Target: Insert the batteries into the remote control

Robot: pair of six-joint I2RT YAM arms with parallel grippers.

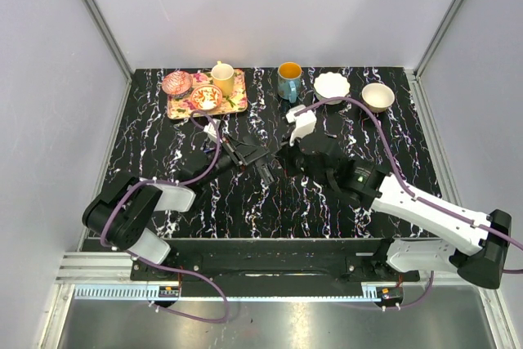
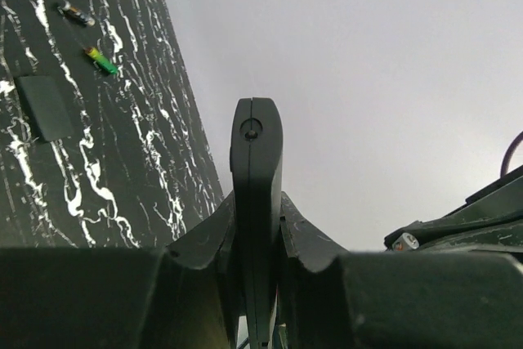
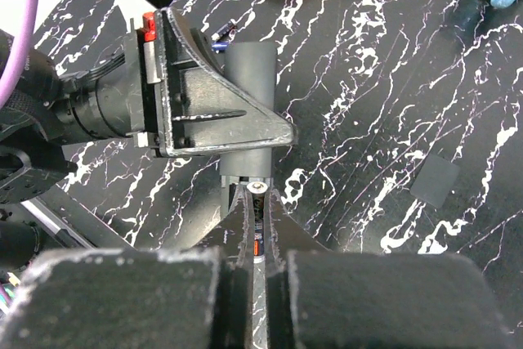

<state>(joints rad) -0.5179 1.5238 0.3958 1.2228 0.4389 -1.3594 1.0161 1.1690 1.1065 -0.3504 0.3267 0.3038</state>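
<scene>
The left claw (image 2: 256, 230) is clamped on the remote (image 2: 256, 149), which stands on edge between its jaws and is lifted off the table (image 2: 122, 161). Facing it, the right claw (image 3: 257, 212) is pinched nearly together on a slim battery (image 3: 257, 190), whose metal tip pokes out past the fingertips and points at the near end of the remote. Whether the tip touches the remote cannot be told. From the right wrist, one broad finger (image 3: 208, 112) of the left claw lies across the remote's dark body. In the overhead view both claws meet near the middle of the table, the left arm reaching in from the left and the right arm from the right. On the table beyond them lie a green battery (image 2: 101, 60) and a darker battery (image 2: 75, 13), close together but apart, with a flat dark cover (image 2: 45, 108) lying near them. Along the far edge sit a flowered tray (image 1: 237, 104) with cups and a dish, a blue mug (image 1: 288, 81), a white dish (image 1: 332, 85) and a cream bowl (image 1: 377, 96).
</scene>
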